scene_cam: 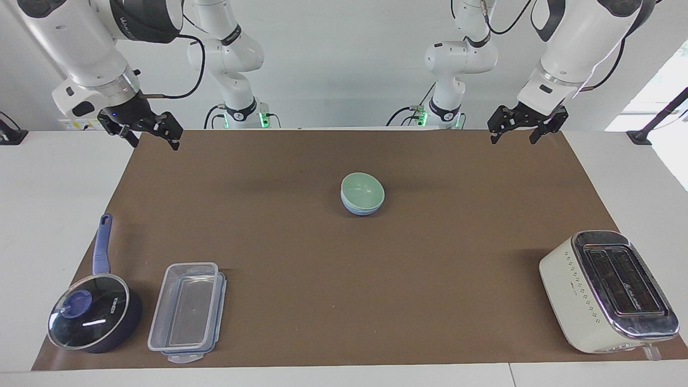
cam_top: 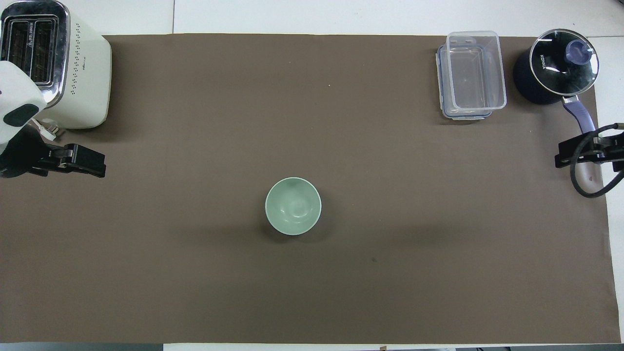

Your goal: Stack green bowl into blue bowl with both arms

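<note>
You have the counter (scene_cam: 64,215) in front of you, with a brown mat (scene_cam: 430,301) covering most of it. Your two arms hang above the middle of the mat's two side edges. The left gripper (scene_cam: 519,130) is up over the side edge at the left arm's end, its jaws spread apart and holding nothing. The right gripper (scene_cam: 152,139) is up over the side edge at the right arm's end, jaws likewise apart and holding nothing.

A cream toaster (scene_cam: 607,290) stands at the left arm's end, on the part of the mat farthest from the robots. At the right arm's end you see a dark blue lidded saucepan (scene_cam: 94,312) and, just beside it, a clear plastic container (scene_cam: 187,312).

Your green bowl (scene_cam: 363,190) sits upright inside the blue bowl (scene_cam: 356,210), near the mat's middle, well apart from everything else.
</note>
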Controlling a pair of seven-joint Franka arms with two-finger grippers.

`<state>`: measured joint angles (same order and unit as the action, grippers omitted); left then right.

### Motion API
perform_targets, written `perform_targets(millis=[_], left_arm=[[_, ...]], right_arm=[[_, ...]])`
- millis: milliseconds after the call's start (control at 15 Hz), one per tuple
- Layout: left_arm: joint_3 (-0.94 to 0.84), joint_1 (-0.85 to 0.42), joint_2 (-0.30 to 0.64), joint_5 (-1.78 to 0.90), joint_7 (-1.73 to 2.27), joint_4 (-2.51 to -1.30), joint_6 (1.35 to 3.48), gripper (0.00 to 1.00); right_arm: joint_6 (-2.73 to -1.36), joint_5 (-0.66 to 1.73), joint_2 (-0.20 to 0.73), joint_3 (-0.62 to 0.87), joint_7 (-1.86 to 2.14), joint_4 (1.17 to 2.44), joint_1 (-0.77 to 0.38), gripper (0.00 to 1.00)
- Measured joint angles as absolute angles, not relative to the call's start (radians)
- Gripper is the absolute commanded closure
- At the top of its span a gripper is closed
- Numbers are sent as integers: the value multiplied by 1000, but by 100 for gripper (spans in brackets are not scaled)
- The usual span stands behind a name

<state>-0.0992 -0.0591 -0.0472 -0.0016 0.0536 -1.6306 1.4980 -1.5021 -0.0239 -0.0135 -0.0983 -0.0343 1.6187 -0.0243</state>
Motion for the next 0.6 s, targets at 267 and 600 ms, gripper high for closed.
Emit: perform_targets(millis=[267,600], left_arm=[[-99,-58,-47,-2,54,-1631,1498,0],[-94,-52,-47,-2,54,-1631,1498,0]], right_arm=[[-1503,-24,-14,-110,-34,1610,-23,0],[-1503,-23,-14,-121,-34,1605,-11,0]])
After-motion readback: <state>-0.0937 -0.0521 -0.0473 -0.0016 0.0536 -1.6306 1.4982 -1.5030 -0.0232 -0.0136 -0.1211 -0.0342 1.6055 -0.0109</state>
